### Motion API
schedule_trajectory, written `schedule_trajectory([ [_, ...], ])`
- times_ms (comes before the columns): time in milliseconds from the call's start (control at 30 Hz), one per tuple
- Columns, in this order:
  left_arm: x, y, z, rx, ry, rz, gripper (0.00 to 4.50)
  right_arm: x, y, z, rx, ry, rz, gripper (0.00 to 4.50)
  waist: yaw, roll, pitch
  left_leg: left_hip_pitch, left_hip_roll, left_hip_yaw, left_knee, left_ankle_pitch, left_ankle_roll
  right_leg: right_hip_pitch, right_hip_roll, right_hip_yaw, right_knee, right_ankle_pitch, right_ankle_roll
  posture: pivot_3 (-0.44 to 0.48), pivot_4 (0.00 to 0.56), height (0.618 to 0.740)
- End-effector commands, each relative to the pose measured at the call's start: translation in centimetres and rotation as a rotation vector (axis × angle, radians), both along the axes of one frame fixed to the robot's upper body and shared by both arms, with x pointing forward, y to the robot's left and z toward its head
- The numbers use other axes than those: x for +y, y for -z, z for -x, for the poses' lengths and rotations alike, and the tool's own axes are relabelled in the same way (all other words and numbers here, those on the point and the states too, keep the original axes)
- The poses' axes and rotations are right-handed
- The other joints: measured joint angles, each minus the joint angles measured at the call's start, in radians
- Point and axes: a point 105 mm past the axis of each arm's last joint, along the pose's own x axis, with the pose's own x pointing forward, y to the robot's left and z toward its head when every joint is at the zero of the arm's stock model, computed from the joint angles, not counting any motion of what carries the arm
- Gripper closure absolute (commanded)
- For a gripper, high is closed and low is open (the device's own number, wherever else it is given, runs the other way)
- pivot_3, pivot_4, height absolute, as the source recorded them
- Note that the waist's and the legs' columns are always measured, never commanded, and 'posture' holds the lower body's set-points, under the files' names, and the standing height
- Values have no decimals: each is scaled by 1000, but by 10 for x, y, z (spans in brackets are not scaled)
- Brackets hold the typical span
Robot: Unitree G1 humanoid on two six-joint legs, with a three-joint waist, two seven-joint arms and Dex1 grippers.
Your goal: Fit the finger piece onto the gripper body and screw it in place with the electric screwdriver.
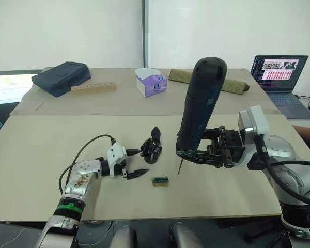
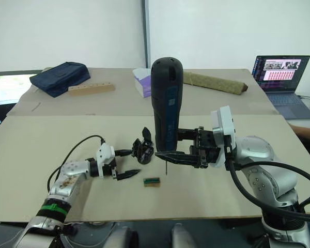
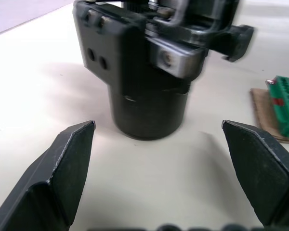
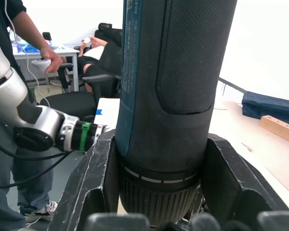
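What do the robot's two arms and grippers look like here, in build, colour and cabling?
Both arms are silver-grey metal with black cables looping alongside. The left gripper has a white housing and two black pointed fingers; a green band circles that arm's wrist. The right gripper has black fingers on a black block, behind a white housing.

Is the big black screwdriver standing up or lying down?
Standing up. The right gripper holds the electric screwdriver upright, bit pointing down above the table, rounded end on top.

Two head views down over the table [image 1: 51, 155]; both wrist views close along their fingers [image 3: 62, 163].
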Motion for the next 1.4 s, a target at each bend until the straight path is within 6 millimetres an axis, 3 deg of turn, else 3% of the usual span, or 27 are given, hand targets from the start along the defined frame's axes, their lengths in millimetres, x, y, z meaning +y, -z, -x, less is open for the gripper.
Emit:
schedule_trajectory([
  [33,-9,1,-2,8,-33,11,56,0,-15,5,-71,-14,-27,2563,9,0,0,0,0,0,0,0,0,0,0,0,0,0,0,0,150,740],
  [267,-24,8,-6,12,-43,1,56,0,-15,4,-76,-17,-24,2563,28,0,0,0,-1,1,0,0,0,1,-1,0,-1,0,0,0,150,740],
  [600,-49,0,-12,3,-16,14,56,1,-14,5,-75,-26,-24,2563,41,0,0,-2,-2,1,1,0,0,0,-1,0,-2,0,1,0,150,740],
  [1333,-28,7,-15,32,-54,-28,56,0,-14,4,-77,-18,-20,2563,18,0,0,0,-1,0,1,0,0,0,0,0,-1,0,0,0,150,740],
  [1367,-28,7,-15,32,-55,-29,552,0,-15,4,-78,-19,-19,2563,18,0,0,0,-1,0,1,0,0,0,0,0,-1,0,0,0,150,740],
  [1400,-27,7,-15,34,-56,-31,766,-1,-16,4,-79,-21,-19,2563,18,0,0,0,-1,0,1,0,0,0,0,0,-1,0,0,0,150,740],
])
